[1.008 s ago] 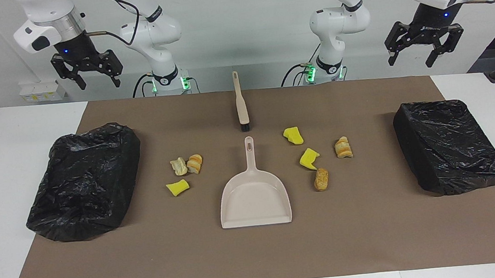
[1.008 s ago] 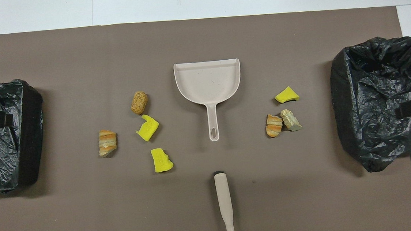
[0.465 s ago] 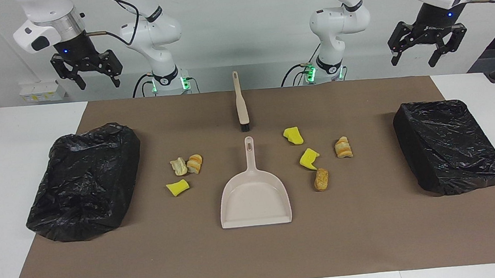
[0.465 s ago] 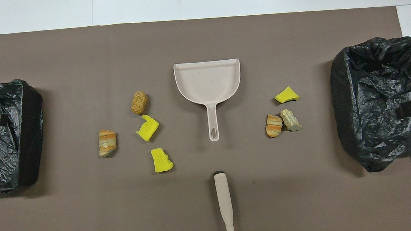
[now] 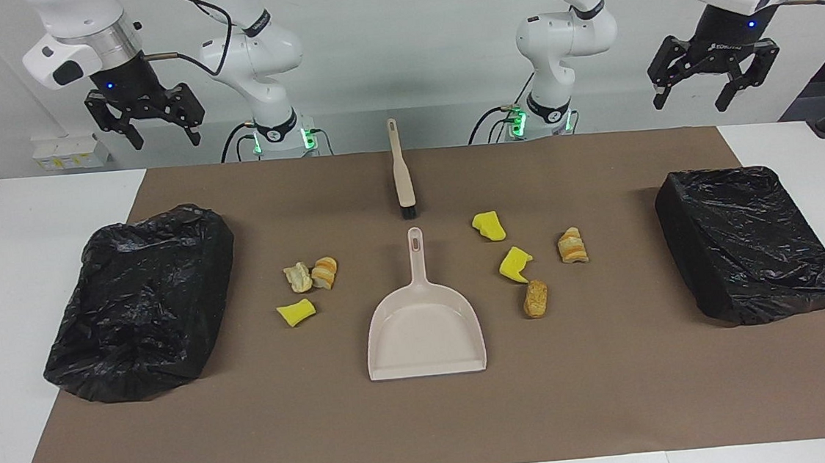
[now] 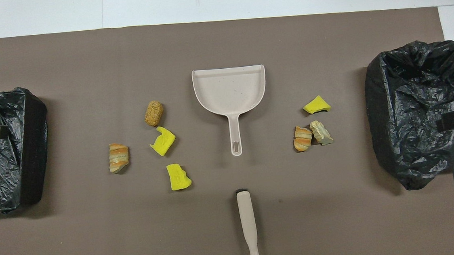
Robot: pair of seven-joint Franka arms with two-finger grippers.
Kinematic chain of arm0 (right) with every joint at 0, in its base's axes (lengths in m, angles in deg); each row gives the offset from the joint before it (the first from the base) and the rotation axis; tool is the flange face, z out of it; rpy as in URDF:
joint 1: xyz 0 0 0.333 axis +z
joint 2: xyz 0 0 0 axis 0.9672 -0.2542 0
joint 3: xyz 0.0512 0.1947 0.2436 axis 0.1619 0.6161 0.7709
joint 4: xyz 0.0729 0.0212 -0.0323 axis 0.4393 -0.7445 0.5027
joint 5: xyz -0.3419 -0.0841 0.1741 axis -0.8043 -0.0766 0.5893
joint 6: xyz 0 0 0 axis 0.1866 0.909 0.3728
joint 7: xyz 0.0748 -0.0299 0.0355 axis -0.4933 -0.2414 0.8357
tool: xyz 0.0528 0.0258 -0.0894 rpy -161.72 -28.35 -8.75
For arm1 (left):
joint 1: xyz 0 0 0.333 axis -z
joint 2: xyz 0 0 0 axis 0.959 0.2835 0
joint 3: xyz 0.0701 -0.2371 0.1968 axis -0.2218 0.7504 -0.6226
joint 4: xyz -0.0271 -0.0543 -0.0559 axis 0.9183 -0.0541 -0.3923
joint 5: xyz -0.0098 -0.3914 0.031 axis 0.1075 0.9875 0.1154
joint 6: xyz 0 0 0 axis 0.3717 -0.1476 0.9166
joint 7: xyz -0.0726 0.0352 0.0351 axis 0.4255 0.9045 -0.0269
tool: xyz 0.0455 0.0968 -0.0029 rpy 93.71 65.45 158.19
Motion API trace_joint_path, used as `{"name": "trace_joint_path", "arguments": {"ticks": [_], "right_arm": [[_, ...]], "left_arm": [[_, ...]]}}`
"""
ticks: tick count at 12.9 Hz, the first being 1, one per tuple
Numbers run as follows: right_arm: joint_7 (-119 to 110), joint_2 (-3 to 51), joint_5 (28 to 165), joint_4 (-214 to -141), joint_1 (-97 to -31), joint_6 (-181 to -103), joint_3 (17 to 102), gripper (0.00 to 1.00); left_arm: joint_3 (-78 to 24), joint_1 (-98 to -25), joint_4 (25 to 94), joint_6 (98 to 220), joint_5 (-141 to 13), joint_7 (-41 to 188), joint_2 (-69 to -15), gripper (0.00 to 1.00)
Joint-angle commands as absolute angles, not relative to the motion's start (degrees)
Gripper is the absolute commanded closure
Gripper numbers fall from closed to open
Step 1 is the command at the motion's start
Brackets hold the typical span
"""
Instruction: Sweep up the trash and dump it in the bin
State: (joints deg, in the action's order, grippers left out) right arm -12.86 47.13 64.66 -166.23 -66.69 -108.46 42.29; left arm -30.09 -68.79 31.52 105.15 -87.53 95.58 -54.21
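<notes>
So both arms are parked up high: the left gripper (image 5: 714, 82) hangs over the black-bagged bin (image 5: 750, 240) at its end of the table, the right gripper (image 5: 146, 123) near the other bagged bin (image 5: 140, 301), both with fingers spread and holding nothing. The trash, yellow sponge chunks and tan bread bits (image 5: 535, 298), lies scattered on the brown paper mat (image 5: 616, 392) on either side of the beige plastic dustpan (image 5: 425, 330). The beige hand brush (image 5: 401, 170) sits nearer the robots, in line with the dustpan's handle.

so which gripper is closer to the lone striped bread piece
Left. The left gripper hangs over its own end of the table, the bread piece's end; the right gripper hangs over the other end.
</notes>
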Motion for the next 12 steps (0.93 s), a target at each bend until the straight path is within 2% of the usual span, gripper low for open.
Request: {"name": "trace_joint_path", "arguments": {"ticks": [1, 6, 12], "right_arm": [[-12.21, 48.27, 64.11, -167.44, -67.19, -108.66, 42.54, 0.0], [-12.47, 47.83, 64.11, -167.79, -66.66, -109.71, 42.71, 0.0], [-13.18, 44.32, 64.73, -167.97, -65.7, -114.71, 43.06, 0.0]], "left_arm": [[-29.74, -68.7, 32.36, 104.92, -87.92, 95.53, -55.0, 0.0], [-27.8, -66.07, 37.1, 105.45, -87.48, 94.66, -58.34, 0.0], [-27.8, -50.89, 48.78, 107.11, -87.39, 83.25, -65.45, 0.0]]}}
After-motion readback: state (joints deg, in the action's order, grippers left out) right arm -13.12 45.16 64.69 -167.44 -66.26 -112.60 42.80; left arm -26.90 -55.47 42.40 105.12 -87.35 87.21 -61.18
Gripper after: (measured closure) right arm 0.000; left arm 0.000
